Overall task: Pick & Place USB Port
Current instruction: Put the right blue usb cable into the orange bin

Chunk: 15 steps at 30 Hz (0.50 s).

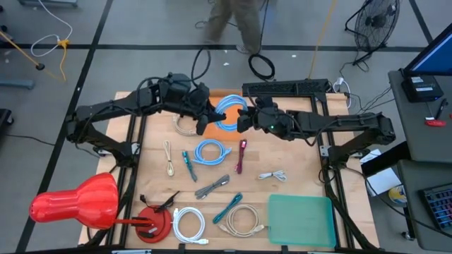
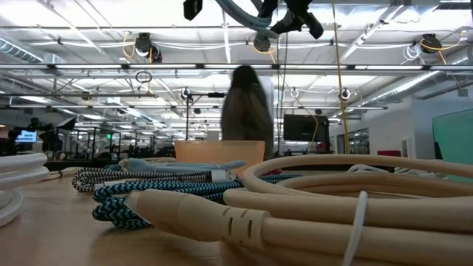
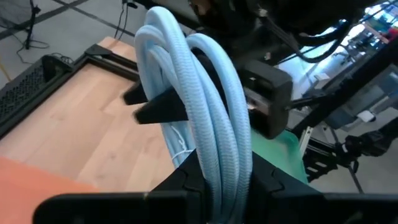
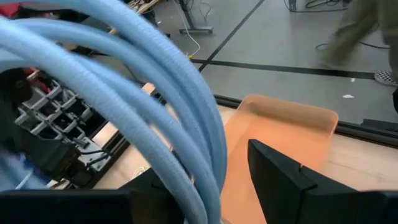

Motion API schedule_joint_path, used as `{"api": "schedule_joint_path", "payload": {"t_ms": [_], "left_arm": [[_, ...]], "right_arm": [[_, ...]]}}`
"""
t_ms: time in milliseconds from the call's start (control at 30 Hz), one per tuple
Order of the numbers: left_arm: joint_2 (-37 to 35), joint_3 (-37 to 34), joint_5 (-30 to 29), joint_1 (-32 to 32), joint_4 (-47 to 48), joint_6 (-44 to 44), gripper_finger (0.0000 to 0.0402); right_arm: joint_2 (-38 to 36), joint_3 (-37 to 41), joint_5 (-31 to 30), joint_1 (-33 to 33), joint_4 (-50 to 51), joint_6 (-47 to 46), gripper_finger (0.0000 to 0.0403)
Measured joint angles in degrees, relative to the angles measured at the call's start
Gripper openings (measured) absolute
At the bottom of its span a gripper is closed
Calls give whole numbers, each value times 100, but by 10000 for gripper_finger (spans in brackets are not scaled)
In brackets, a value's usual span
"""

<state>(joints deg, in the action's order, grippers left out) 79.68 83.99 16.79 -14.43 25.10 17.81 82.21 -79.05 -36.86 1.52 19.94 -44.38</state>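
1. A bulky red lamp sits at the near left edge: a red shade and a round red base [image 1: 152, 223].
2. Beside them along the near edge lie a white coil [image 1: 188, 224], a beige coil [image 1: 240, 220] and a green tray [image 1: 300, 220]. In the low view the beige coil fills the foreground and hides much of the table.
3. Mid-table, loose leads are spread out: a grey lead [image 1: 212, 187], a small white lead [image 1: 272, 176], a magenta lead [image 1: 241, 155], a teal lead [image 1: 189, 166], a thin beige lead [image 1: 169, 159] and a second blue coil [image 1: 212, 152].
4. Farther back, both arms meet in the air over the far middle of the table, above the clutter.
5. Left gripper [image 1: 203, 121] is clamped narrow on the blue cable [image 1: 229, 113], the loops pinched between its fingers [image 3: 186, 183].
6. Right gripper [image 1: 244, 121] faces it, jaws part open and straddling the same loops; bare tray shows between the cable and one finger [image 4: 280, 174].
7. So the blue cable hangs between the two grippers, off the table, over the near rim of the orange tray [image 1: 220, 93].
8. Behind the tray a black strip [image 1: 286, 88] lies along the far edge.
9. Beyond the table a person [image 1: 236, 21] crosses the floor, and a fan [image 1: 378, 21] stands far right.
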Motion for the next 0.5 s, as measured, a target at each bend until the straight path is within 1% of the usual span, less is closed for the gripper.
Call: {"api": "schedule_joint_path", "payload": {"t_ms": [100, 200, 400, 500], "left_arm": [[2, 0, -156, 65, -16, 41, 53], [9, 0, -278, 107, -30, 38, 53], [9, -2, -350, 104, -28, 147, 53], [9, -2, -446, 105, -28, 291, 53]], "right_arm": [[0, 0, -17, 40, -4, -14, 136], [0, -2, -4, 72, -2, -41, 110], [0, -7, 65, 116, -9, 19, 19], [0, -7, 110, 176, 12, 5, 14]]}}
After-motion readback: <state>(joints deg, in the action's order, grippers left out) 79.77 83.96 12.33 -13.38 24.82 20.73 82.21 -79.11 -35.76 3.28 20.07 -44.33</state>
